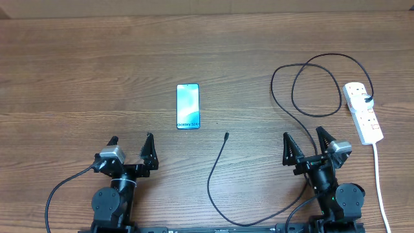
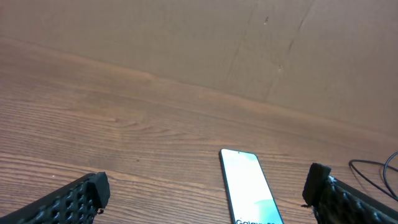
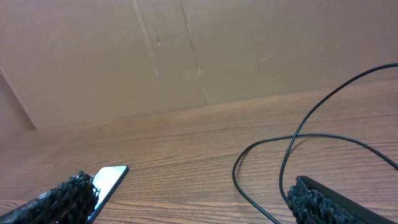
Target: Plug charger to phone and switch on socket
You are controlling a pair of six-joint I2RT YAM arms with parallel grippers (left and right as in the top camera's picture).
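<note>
I have both hands empty, jaws spread as wide as they go. The phone (image 1: 187, 107) lies face up ahead of the left gripper (image 1: 131, 138), a little to its right. The charger (image 1: 218, 155) has its loose tip on the table between the hands, about midway. Its cable loops ahead of the right gripper to the socket (image 1: 362, 113) lying off to the gripper's right, where the black plug sits
</note>
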